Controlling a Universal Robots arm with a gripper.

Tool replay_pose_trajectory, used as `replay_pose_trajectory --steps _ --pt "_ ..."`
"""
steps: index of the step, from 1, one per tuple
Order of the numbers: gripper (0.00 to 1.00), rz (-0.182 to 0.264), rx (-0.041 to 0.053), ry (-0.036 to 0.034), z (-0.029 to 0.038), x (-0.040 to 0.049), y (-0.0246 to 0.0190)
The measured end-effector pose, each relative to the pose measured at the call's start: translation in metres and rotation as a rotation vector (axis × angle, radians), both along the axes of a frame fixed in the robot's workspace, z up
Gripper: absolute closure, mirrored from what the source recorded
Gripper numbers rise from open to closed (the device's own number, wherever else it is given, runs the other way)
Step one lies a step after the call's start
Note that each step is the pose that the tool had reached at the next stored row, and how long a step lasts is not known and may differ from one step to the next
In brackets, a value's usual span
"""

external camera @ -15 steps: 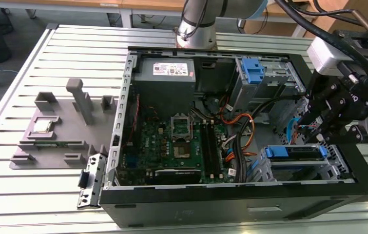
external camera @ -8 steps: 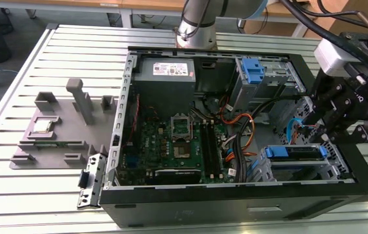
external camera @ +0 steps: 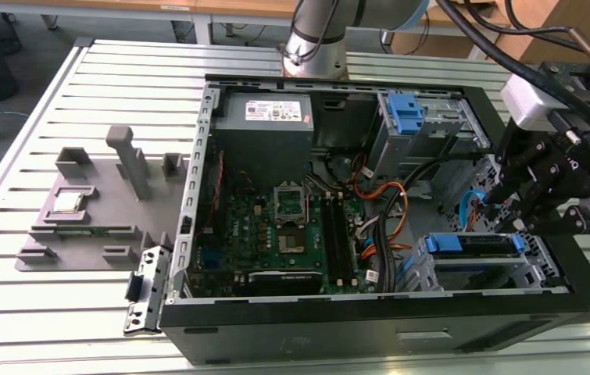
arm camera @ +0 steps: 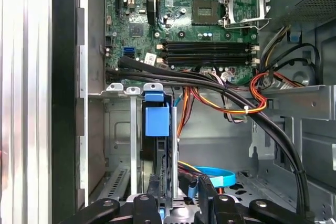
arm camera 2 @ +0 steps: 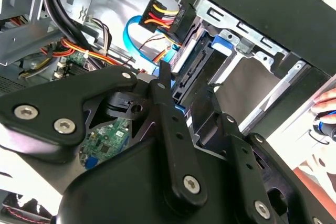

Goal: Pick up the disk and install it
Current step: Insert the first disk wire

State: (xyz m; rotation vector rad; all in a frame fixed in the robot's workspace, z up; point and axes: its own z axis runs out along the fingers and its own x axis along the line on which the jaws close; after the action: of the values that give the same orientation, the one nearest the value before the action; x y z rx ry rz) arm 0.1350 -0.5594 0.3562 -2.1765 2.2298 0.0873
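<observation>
Nearest the lens in both wrist views is the black linkage of the gripper (arm camera 2: 188,80), set at the near end of the disk (arm camera: 156,120). Whether it clamps the disk or stands slack cannot be told.

The disk stands on edge in the drive cage (arm camera: 123,90), at about four o'clock within the open computer case (external camera: 378,332) in the exterior view. Its blue carrier tab faces the motherboard (external camera: 284,219).

The disk is judged stiff, dense and shock-sensitive, with smooth metal faces. It is best held by the long side edges or the plastic carrier, clear of the connector end.

A blue data cable (arm camera: 218,174) and a power plug (arm camera 2: 157,10) on red, yellow and black wires lie near, neither visibly joined to the disk.

Farther out are the power supply (external camera: 263,117) at eleven o'clock and an upright blue latch (external camera: 404,113) at one o'clock. The case rests on a slatted surface (external camera: 66,328), with a grey fixture tray (external camera: 86,226) at nine o'clock.

Cage and gripper hide the label face, the disk's seated depth and its latching.
</observation>
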Motion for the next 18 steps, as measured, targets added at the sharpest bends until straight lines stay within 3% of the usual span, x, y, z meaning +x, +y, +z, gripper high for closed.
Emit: replay_pose_trajectory --steps 7,14,17,18 --pt "0.58 0.000 0.0001 0.0000 -0.0013 0.0001 -0.0045" --pt "0.58 0.000 -0.0016 0.0000 -0.0013 0.0001 -0.0046" --pt "0.65 0.000 -0.0019 0.0000 -0.0014 0.0001 -0.0046" --pt "0.72 0.000 -0.0021 0.0000 -0.0013 0.0001 -0.0046"
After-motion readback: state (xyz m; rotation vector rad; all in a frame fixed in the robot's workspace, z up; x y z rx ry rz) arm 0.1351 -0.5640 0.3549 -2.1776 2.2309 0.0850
